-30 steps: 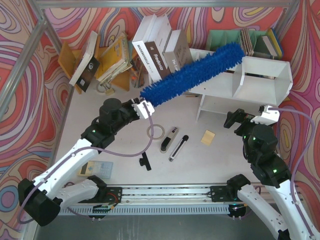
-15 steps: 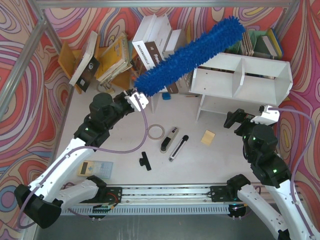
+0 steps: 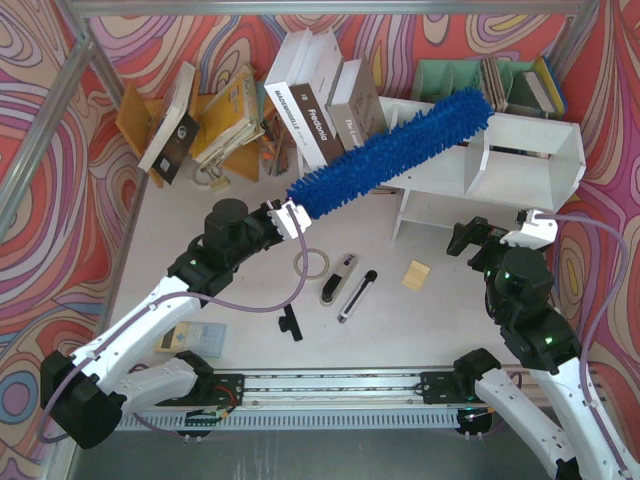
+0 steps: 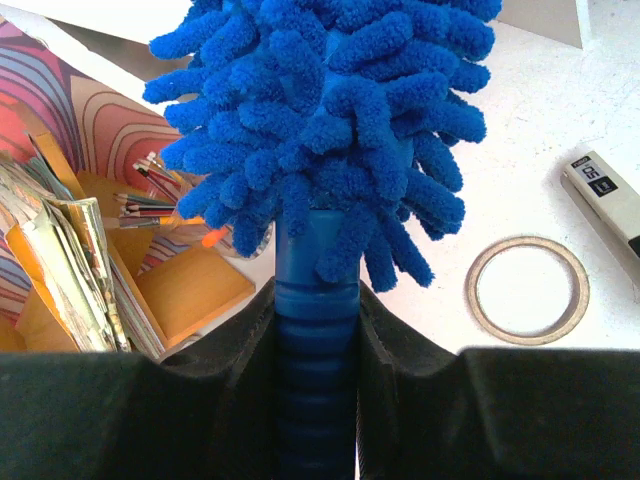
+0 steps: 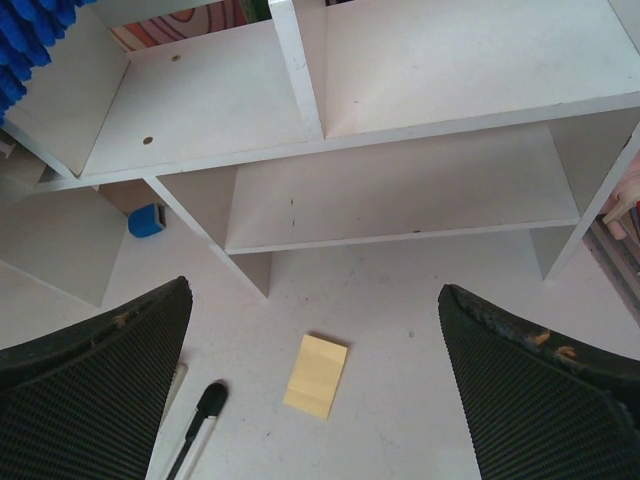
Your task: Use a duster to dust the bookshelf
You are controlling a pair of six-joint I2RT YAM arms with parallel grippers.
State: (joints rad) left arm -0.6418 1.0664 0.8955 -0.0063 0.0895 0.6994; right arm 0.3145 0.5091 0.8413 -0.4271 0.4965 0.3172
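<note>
The blue fluffy duster (image 3: 390,150) slants up to the right, and its head lies over the top left part of the white bookshelf (image 3: 525,150). My left gripper (image 3: 290,215) is shut on the duster's ribbed blue handle (image 4: 315,340), below the head (image 4: 330,120). In the left wrist view my left gripper (image 4: 316,330) has both jaws pressed against the handle. My right gripper (image 3: 495,235) hangs open in front of the bookshelf (image 5: 400,190) with nothing in it. In the right wrist view my right gripper (image 5: 315,300) is above the table. The duster's tip (image 5: 25,50) shows at the upper left.
Large books (image 3: 310,90) lean at the back beside a tan rack (image 3: 215,120). A green organizer (image 3: 450,78) stands behind the shelf. On the table lie a tape ring (image 3: 312,263), a black-and-silver tool (image 3: 338,278), a pen (image 3: 357,295), a yellow pad (image 3: 416,275) and a black piece (image 3: 290,322).
My left arm lifted the duster up and back off the shelf, then brought it down again across the shelf's top left. The right arm has not moved.
</note>
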